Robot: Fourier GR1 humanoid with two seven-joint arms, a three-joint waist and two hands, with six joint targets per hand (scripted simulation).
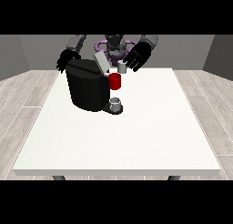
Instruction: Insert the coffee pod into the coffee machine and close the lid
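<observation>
White table (136, 141) is being shown on a pale plank floor (27, 95), with grey walls (27, 54) behind. Positions are being given relative to the machine (86, 89), a black body standing on the far part of the table toward the view's left. Its grey lid (101, 61) is being held raised and tilted above its top. A red holder (115, 81) is projecting from its upper front, toward the view's right. A grey cup (115, 104) is sitting on the base below that holder. The pod (121, 67), a small grey cylinder, is being held just above the red holder by the hand at the view's right (138, 57), its fingers being curled about the pod. The hand at the view's left (65, 60) is being kept behind the machine's far corner; its finger state cannot be told.
</observation>
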